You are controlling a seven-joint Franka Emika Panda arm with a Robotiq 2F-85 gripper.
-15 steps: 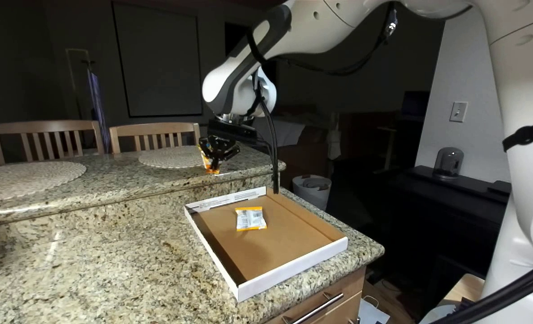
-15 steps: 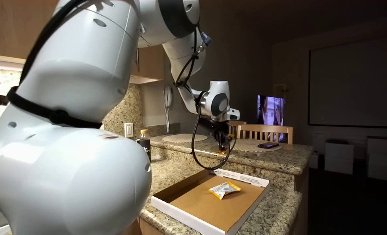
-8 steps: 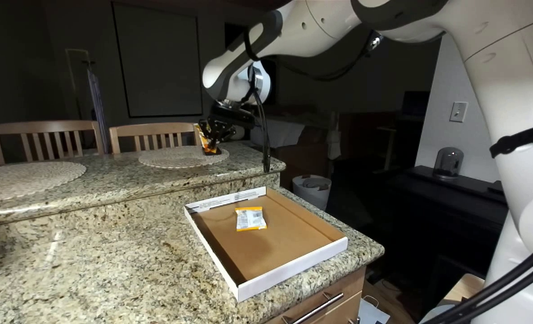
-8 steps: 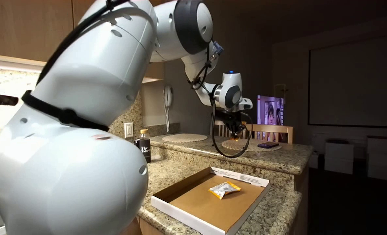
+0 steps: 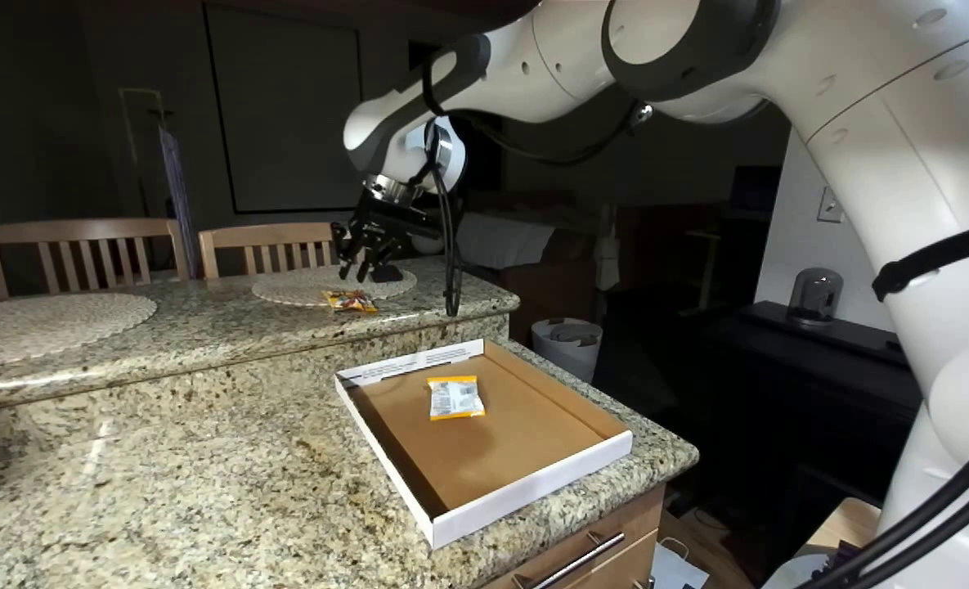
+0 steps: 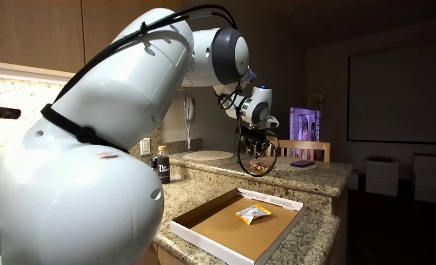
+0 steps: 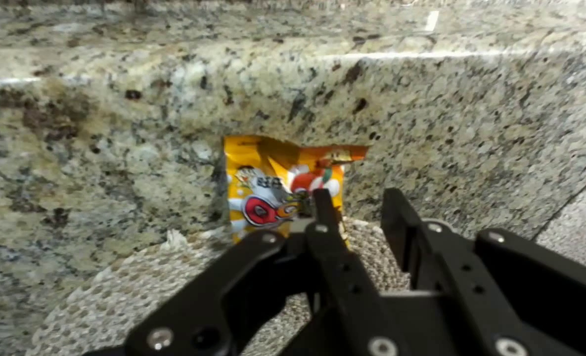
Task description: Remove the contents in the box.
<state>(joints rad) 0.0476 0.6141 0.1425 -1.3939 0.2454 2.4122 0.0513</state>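
One yellow-orange packet [image 5: 350, 301] lies on the raised granite ledge, partly on a round woven mat's edge. It also shows in an exterior view [image 6: 261, 168] and, printed side up, in the wrist view [image 7: 273, 183]. My gripper [image 7: 354, 198] is open and empty just above it; one finger covers part of the packet. In both exterior views the gripper [image 5: 353, 274] hangs over the ledge, apart from the packet. The shallow white-walled box [image 5: 537, 491] stands on the lower counter. A white and yellow packet [image 5: 455, 397] lies flat on its brown floor, also in an exterior view [image 6: 253, 214].
Round woven mats [image 5: 59, 323] [image 6: 208, 155] lie on the raised ledge. A dark phone [image 6: 302, 163] lies on the mat near the packet. A dark bottle [image 6: 163, 165] stands on the lower counter. Wooden chairs [image 5: 275, 237] stand behind the ledge. A cable loop hangs from the wrist.
The gripper carried the yellow-orange packet further over the ledge, then opened and let it go. The packet now lies on the ledge. The box and the packet in it have not moved.
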